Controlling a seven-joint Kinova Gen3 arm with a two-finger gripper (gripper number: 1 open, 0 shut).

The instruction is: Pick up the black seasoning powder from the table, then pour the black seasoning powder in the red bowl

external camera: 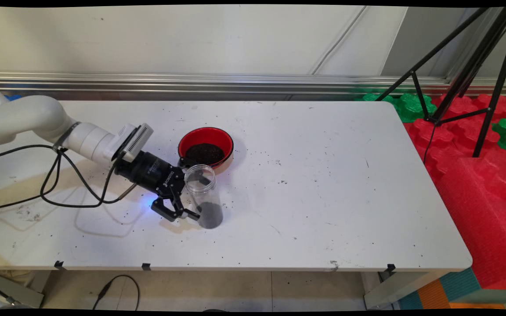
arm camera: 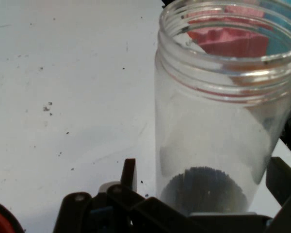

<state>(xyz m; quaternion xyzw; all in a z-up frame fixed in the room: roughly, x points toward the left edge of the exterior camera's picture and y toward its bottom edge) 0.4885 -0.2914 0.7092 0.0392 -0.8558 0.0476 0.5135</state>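
White tabletop [external camera: 305, 184] runs across your main view, speckled with dark crumbs, and on it you can count one jar and one bowl. Starting from the left, your one arm reaches in low over the table with black cables looping beneath it. Its black gripper [external camera: 193, 202] sits around the clear plastic jar [external camera: 204, 193], one finger on either side of the body, spread apart. The lower finger lies at the jar's base, but the pads do not press the wall.

That jar stands upright with no lid, a layer of dark grains in its bottom. Just behind it, slightly to the right, stands the red bowl [external camera: 206, 147], holding a dark heap of the same sort of stuff. Right beside the table's right end lie red and green foam blocks [external camera: 468, 145], with one black tripod [external camera: 477, 66] over them.

Your hand view adds the jar [arm camera: 223, 121] up close, its threaded rim and dark grains; the bowl there is only a red sliver at the bottom left corner.
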